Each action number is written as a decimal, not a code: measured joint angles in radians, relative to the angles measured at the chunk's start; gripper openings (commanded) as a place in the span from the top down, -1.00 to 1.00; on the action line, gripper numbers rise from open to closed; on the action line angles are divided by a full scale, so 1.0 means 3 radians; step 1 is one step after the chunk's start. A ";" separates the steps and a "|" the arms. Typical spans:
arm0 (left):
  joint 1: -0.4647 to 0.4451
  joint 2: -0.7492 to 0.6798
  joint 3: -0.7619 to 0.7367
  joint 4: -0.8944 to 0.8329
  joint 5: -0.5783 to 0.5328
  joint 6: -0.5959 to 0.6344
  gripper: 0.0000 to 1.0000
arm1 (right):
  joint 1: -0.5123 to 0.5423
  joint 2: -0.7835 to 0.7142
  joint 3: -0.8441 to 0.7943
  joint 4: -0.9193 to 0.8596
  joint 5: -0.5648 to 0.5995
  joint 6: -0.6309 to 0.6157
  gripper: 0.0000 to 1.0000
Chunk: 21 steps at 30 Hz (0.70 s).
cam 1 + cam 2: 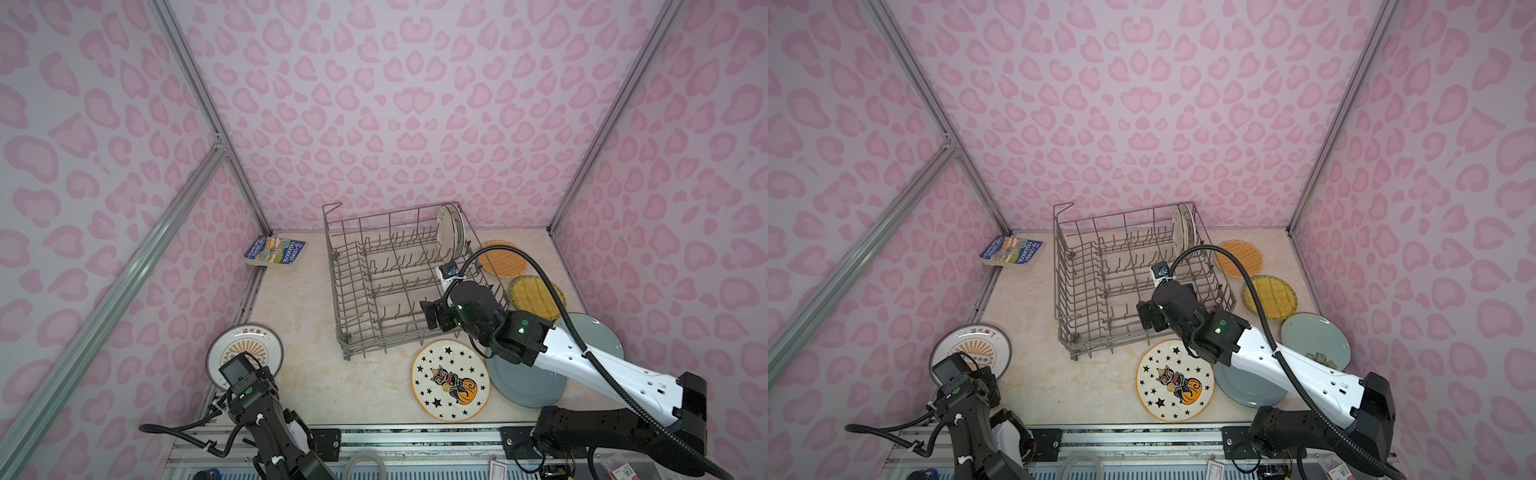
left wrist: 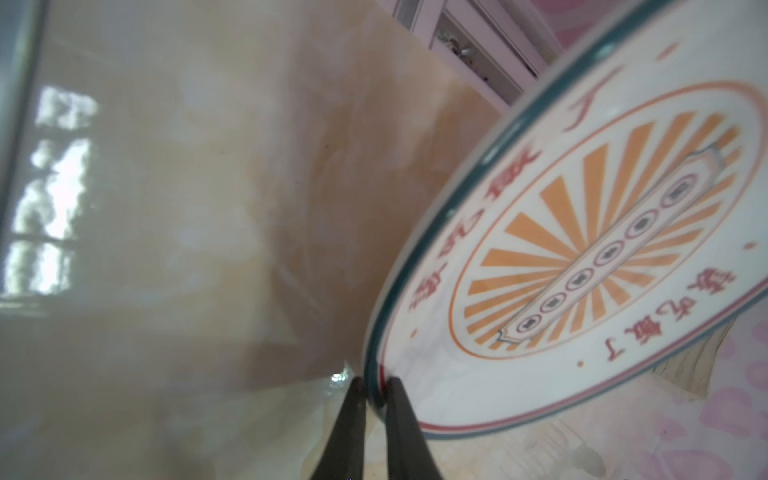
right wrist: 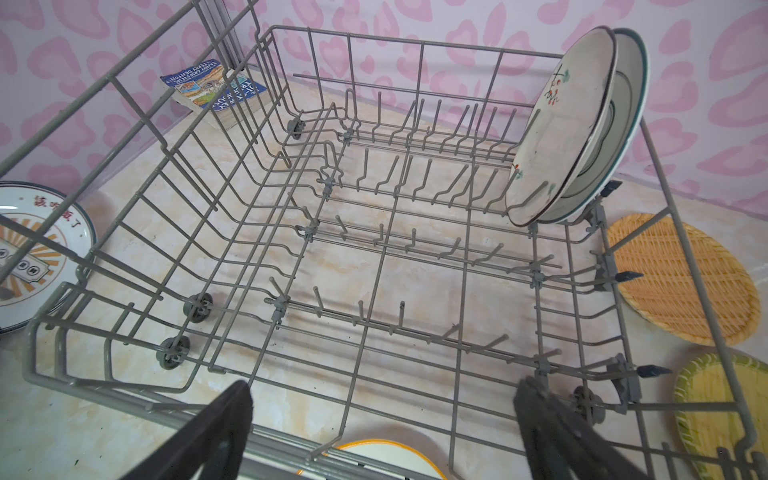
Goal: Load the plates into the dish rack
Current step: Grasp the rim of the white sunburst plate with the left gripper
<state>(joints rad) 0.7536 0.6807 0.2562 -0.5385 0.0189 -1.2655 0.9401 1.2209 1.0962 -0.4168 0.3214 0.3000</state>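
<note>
Left tool point(image 2: 376, 384) grips the sunburst plate point(image 2: 582, 249) by its rim at 7 o'clock on the desk point(image 1: 311, 374). Mid-desk sits the rack point(image 1: 337, 286), two plates point(image 1: 449, 232) upright in its 1 o'clock corner, the cat plate point(image 1: 451, 380) flat at its 5 o'clock. Right tool point(image 3: 382, 390), jaws apart, hovers over the rack's 5 o'clock corner; orange plate point(image 1: 500, 259), yellow plate point(image 1: 534, 297), green plate point(image 1: 1316, 336) and grey plate point(image 1: 523, 382) lie from 2 to 5 o'clock.

**Pink Walls, Patterned Plates**

Pink heart-blotched walls point(image 1: 395, 104) are framing a beige marbled tabletop point(image 1: 307, 332). At lower left in both top views, a round white dark-rimmed plate point(image 1: 245, 338) is showing an orange sunburst and red characters. The round white cat-and-pumpkin plate point(image 1: 451, 380) is wearing black stars and an orange rim. Right of the grey wire dish rack point(image 1: 337, 282), an orange woven-look plate point(image 1: 498, 264) and a yellow woven-look plate point(image 1: 534, 299) are glowing.
</note>
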 measured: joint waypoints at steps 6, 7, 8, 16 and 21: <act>0.0001 -0.0197 -0.0052 -0.0066 0.0027 0.0003 0.93 | -0.0060 -0.0046 -0.0025 -0.0001 -0.0011 0.0000 -0.95; -0.0004 -0.0214 -0.0058 -0.0067 0.0031 0.0029 0.93 | -0.0069 -0.0053 -0.0027 -0.0001 -0.0024 0.0000 -0.95; -0.0009 -0.0229 -0.0064 -0.0072 0.0055 0.0047 0.93 | -0.0084 -0.0057 -0.0027 0.0000 -0.0025 0.0000 -0.96; -0.0047 -0.0051 -0.0079 0.0112 0.0259 0.0329 0.82 | -0.0118 -0.0056 -0.0027 0.0003 -0.0113 0.0000 -0.95; -0.0053 0.0075 0.0033 0.0156 0.0399 0.0532 0.56 | -0.0122 -0.0043 -0.0027 0.0005 -0.0139 0.0000 -0.96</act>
<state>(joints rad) 0.7376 0.7033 0.2661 -0.4915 0.1387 -1.1061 0.9035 1.2079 1.0882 -0.4152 0.2798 0.3000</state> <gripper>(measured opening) 0.190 0.979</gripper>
